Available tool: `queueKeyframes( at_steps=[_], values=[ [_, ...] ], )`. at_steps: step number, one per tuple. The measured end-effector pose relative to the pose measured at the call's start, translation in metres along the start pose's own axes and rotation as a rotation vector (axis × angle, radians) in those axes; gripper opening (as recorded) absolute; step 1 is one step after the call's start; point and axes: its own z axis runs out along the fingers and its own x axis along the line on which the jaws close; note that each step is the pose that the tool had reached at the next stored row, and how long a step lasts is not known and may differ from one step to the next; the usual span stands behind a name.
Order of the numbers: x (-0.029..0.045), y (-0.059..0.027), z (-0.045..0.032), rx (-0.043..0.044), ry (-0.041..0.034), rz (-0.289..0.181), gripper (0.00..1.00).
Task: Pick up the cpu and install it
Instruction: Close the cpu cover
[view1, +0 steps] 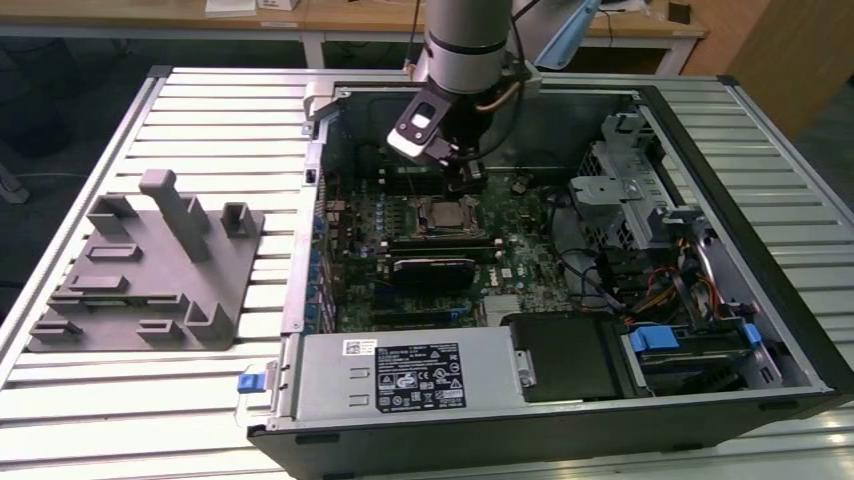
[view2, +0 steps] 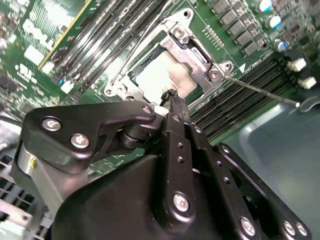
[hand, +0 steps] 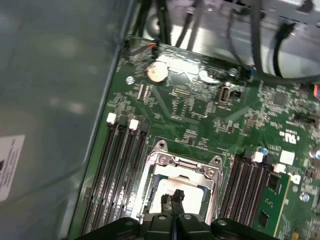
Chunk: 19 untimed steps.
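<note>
Cpu (view2: 157, 76): lying in the socket (view2: 192, 47), apparently placed. Gripper (view2: 172, 98): hovering just above the socket, fingers (view2: 176, 116) pressing together, empty. Socket lever (view2: 260, 90): sitting unlatched.

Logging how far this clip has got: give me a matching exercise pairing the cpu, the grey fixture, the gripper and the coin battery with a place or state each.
Things:
1. cpu
2. grey fixture
3. gripper
4. coin battery

Places or states:
A. on the slatted table, outside the case
B. jaws together, just above the cpu
C. lying inside the metal socket frame
D. round and silvery, on the green board

Pairs: 1-C, 2-A, 3-B, 4-D
</note>
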Motion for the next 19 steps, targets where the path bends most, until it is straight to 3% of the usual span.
queueKeyframes(
  at_steps=[19],
  values=[
    [0.0000, 0.0000, 0.0018, -0.0026, 0.0066, -0.345, 0.11]
  ],
)
